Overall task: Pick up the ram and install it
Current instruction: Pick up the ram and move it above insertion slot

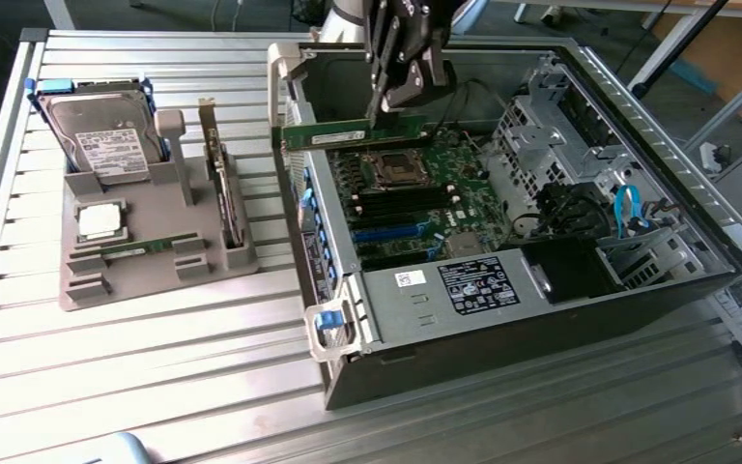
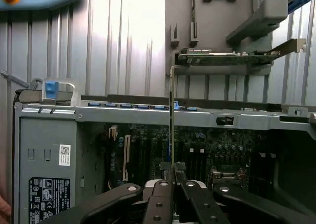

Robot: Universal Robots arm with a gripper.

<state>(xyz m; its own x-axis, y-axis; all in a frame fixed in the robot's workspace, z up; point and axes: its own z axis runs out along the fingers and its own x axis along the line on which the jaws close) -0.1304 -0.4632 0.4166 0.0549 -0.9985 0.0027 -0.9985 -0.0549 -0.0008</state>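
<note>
The gripper (image 1: 398,106) is clenched on the ram (image 1: 345,133). It pinches the flat faces close to the end toward the exterior view's right, so most of the green stick juts out to the exterior view's left. The stick hangs level and on edge over the open computer case (image 1: 526,290), above the far part of the motherboard (image 1: 442,193) and over the processor socket (image 1: 397,166). It is not seated; the dark memory slots (image 1: 404,205) lie below it and nearer. In the wrist view the ram (image 2: 172,115) appears edge-on as a thin line rising from between the jaws.

The stick looks light, stiff and thin, so probably brittle if bent or twisted. A hold on the flat faces suits it and leaves the contact edge free, though a grip this far off-centre may let it tilt. Whether the pads bear on chips or on bare board is hard to make out.
</note>
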